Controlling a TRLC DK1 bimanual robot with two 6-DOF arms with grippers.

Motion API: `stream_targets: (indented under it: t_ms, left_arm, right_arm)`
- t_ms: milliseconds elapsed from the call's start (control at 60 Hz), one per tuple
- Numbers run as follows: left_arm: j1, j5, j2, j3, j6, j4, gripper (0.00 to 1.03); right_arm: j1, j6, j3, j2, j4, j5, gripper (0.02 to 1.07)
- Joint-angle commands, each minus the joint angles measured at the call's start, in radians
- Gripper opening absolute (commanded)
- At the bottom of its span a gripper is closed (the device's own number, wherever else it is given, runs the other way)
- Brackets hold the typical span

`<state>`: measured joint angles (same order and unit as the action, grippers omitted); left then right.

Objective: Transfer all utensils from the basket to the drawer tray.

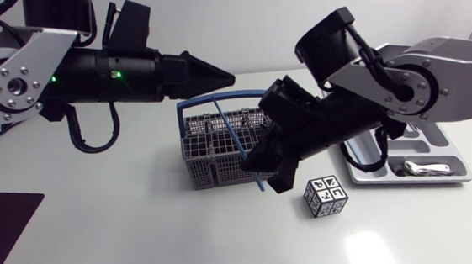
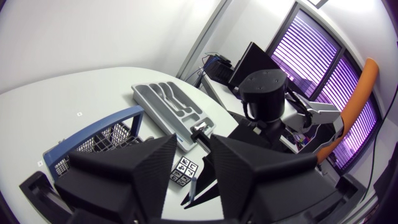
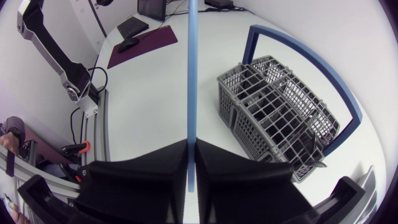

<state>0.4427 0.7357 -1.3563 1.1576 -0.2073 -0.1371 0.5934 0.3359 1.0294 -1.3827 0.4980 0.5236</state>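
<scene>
Squarely in right tool (image 3: 191, 152): blue utensil (image 3: 191, 74).

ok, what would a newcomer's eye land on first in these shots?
The right pincer, shut on a thin blue rod that slants over the grey basket mid-table. Then the left pincer, close by the basket's blue handle, and a marker cube near the drawer tray.

One each: basket (image 1: 214, 172), tray (image 1: 440, 145), cube (image 1: 325, 197), blue utensil (image 1: 233, 132); several silver utensils (image 1: 424, 168).
</scene>
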Motion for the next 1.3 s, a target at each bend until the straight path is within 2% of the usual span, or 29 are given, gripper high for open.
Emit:
stream_targets:
  t_ms: [0, 133, 250, 383, 450, 500, 533, 617, 700, 967, 1217, 1233, 1283]
  left_arm:
    - [-0.019, 0.007, -0.014, 0.063, -0.021, 0.013, 0.75]
    - [-0.038, -0.045, -0.017, 0.093, -0.004, 0.021, 0.81]
    - [-0.035, -0.116, -0.029, 0.111, 0.082, 0.008, 0.83]
    - [0.033, -0.231, -0.076, 0.171, 0.282, -0.128, 0.83]
    - [0.091, -0.331, -0.118, 0.200, 0.414, -0.200, 0.84]
    - [0.111, -0.358, -0.133, 0.208, 0.460, -0.222, 0.84]
    - [0.146, -0.432, -0.156, 0.208, 0.529, -0.228, 0.84]
    - [0.199, -0.516, -0.188, 0.202, 0.648, -0.236, 0.84]
    - [0.229, -0.565, -0.219, 0.205, 0.720, -0.234, 0.84]
    - [0.294, -0.679, -0.313, 0.221, 0.997, -0.225, 0.84]
    - [0.304, -0.693, -0.411, 0.309, 1.131, -0.217, 0.84]
    - [0.304, -0.699, -0.423, 0.317, 1.155, -0.216, 0.84]
    - [0.304, -0.708, -0.446, 0.330, 1.192, -0.216, 0.84]
  right_arm:
    - [-0.015, -0.006, -0.038, 0.027, 0.022, 0.000, 0.08]
    - [-0.104, 0.022, -0.074, 0.074, 0.050, 0.000, 0.08]
    - [-0.241, 0.061, -0.083, 0.102, 0.089, 0.018, 0.08]
    - [-0.423, 0.107, -0.081, 0.109, 0.117, 0.046, 0.08]
    - [-0.507, 0.124, -0.072, 0.102, 0.125, 0.050, 0.08]
    - [-0.558, 0.137, -0.068, 0.093, 0.128, 0.050, 0.08]
    - [-0.593, 0.143, -0.063, 0.085, 0.128, 0.050, 0.08]
    - [-0.679, 0.147, -0.051, 0.043, 0.126, 0.049, 0.08]
    - [-0.750, 0.150, -0.042, -0.012, 0.120, 0.041, 0.08]
    - [-0.879, 0.118, 0.014, -0.226, 0.060, -0.028, 0.08]
    - [-0.870, 0.057, 0.069, -0.384, 0.013, -0.077, 0.08]
    - [-0.868, 0.057, 0.070, -0.389, 0.011, -0.077, 0.09]
    - [-0.862, 0.051, 0.074, -0.400, 0.008, -0.083, 0.19]
